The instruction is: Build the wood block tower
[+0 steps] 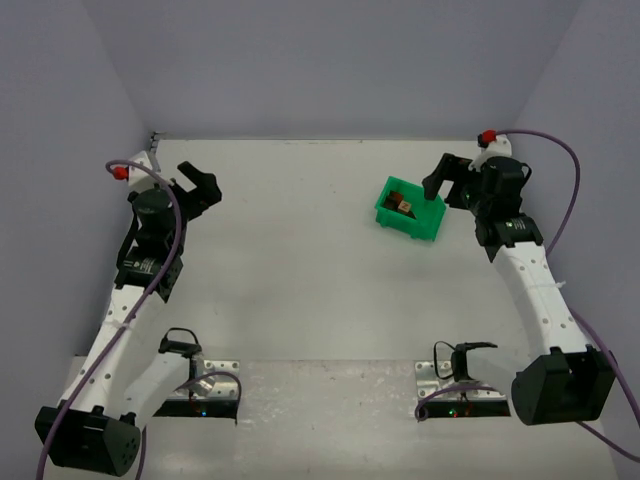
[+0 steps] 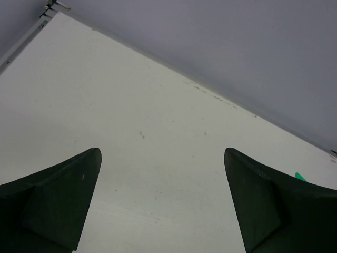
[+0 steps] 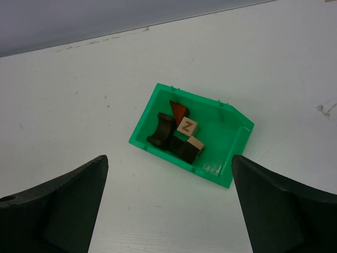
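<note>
Robot lab test cell. White tabletop (image 1: 300,285) boxed in by plain pale walls (image 1: 330,60) on three sides. Left arm (image 1: 110,340) and right arm (image 1: 535,285) bolted to metal base plates (image 1: 222,368) at the near edge, purple cables (image 1: 581,178) looping off them. Green plastic bin (image 1: 425,225) of small wooden blocks (image 3: 187,126) set out as a prop.

From above you see the green bin (image 1: 418,226) sitting on the white table (image 1: 300,270) toward the far right. A few small wooden blocks (image 1: 398,203) huddle in its far-left end, tan and dark ones too small to tell apart. Your right gripper (image 1: 440,180) hangs just beside the bin's right edge, while your left gripper (image 1: 200,180) is well apart at the far left, jaws spread with nothing between them.
</note>
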### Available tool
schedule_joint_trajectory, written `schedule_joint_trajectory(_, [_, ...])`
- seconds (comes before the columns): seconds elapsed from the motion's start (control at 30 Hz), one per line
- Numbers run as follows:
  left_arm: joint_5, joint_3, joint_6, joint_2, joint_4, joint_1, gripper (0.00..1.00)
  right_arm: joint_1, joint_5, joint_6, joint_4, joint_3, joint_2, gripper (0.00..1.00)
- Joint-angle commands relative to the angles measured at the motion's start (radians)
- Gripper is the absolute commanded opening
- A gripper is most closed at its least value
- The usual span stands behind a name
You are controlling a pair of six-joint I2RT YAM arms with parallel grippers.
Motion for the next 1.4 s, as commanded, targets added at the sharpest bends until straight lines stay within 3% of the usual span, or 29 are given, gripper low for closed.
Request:
schedule_joint_trajectory(0.0, [0.072, -0.078, -0.060, -0.056, 0.065, 0.007, 1.00, 0.000, -0.171, -0.130, 0.101, -0.025, -0.004, 0.99])
schedule_joint_trajectory(0.07, [0.099, -0.134, -0.071, -0.071, 0.113, 0.007, 1.00, 0.000, -0.263, -0.172, 0.104, -0.025, 0.016, 0.99])
schedule_joint_trajectory(0.2, [0.109, -0.197, -0.089, -0.051, 0.186, 0.007, 1.00, 0.000, -0.231, -0.177, 0.142, -0.014, 0.090, 0.99])
schedule_joint_trajectory(0.37, [0.138, -0.201, -0.078, 0.055, 0.227, 0.009, 1.00, 0.000, -0.257, -0.369, 0.022, 0.206, 0.337, 0.99])
schedule_joint_trajectory(0.47, [0.109, -0.196, -0.074, 0.089, 0.216, 0.007, 1.00, 0.000, -0.236, -0.500, 0.042, 0.275, 0.482, 0.99])
schedule_joint_trajectory(0.6, [0.075, -0.215, -0.076, 0.080, 0.215, 0.007, 1.00, -0.003, -0.197, -0.649, 0.002, 0.408, 0.667, 0.99])
schedule_joint_trajectory(0.83, [0.069, -0.241, -0.090, 0.038, 0.220, 0.007, 1.00, -0.009, -0.143, -0.841, -0.094, 0.557, 0.848, 0.98])
schedule_joint_trajectory(0.93, [0.064, -0.243, -0.092, 0.040, 0.221, 0.007, 1.00, -0.013, -0.149, -0.863, -0.093, 0.566, 0.890, 0.89])
schedule_joint_trajectory(1.03, [0.056, -0.240, -0.092, 0.057, 0.222, 0.007, 1.00, -0.012, -0.187, -0.909, -0.094, 0.530, 0.904, 0.73])
schedule_joint_trajectory(1.13, [0.055, -0.236, -0.092, 0.067, 0.220, 0.007, 1.00, -0.013, -0.197, -0.944, -0.092, 0.483, 0.900, 0.67])
schedule_joint_trajectory(1.37, [0.049, -0.233, -0.095, 0.061, 0.205, 0.007, 1.00, -0.011, -0.175, -1.016, -0.099, 0.423, 0.842, 0.19])
